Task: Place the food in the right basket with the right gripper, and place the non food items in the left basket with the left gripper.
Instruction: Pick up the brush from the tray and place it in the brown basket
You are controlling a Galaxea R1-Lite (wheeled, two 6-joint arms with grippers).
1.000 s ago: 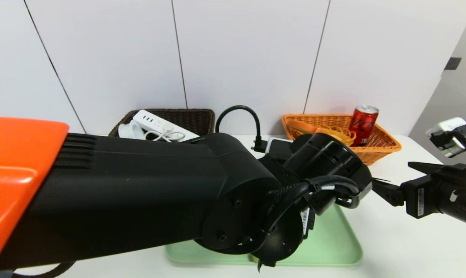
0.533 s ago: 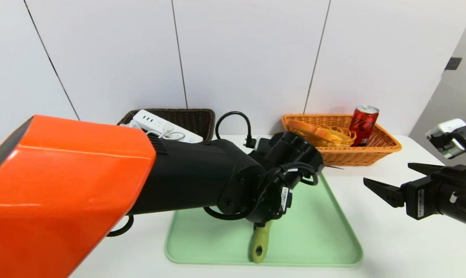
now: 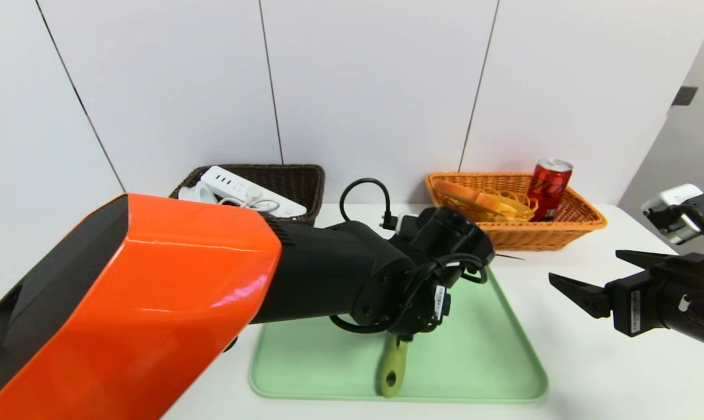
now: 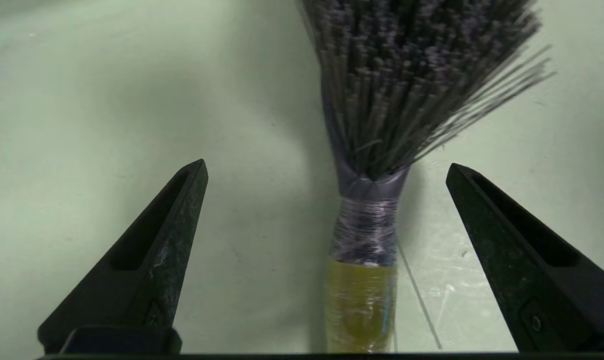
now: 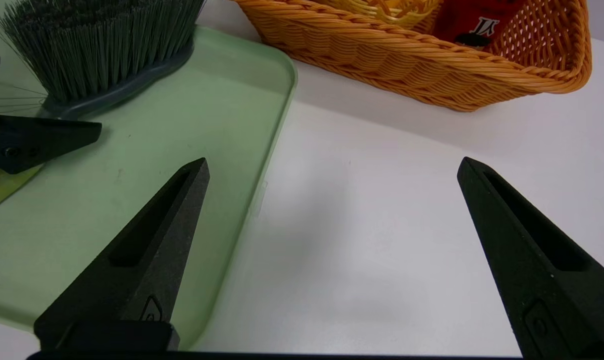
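Brush point(image 4: 367, 165): a hand brush with a yellow-green handle and dark bristles, lying flat on the pale green tray point(image 3: 503, 373) at the middle of the counter point(image 3: 591, 385). I run this rig remotely. Nearest to me, the handle end with its hanging hole points back toward the robot; the long axis runs straight away, bristles fanning at the far end. My left claw point(image 4: 327, 170) hangs just above the neck where handle meets bristles, fingers spread wide, one on each side of that axis, touching nothing. I judge it only needs to drop and close across the handle. My right claw point(image 3: 585, 274) is also wide open and empty, parked off the tray's right edge, well apart from the brush.

Farther back, the dark left basket point(image 3: 293, 181) holds a white power strip point(image 3: 247, 192). The orange right basket point(image 3: 573, 224) holds yellow food and a red can point(image 3: 549, 186) with black script, seemingly a cola logo, too small to read.
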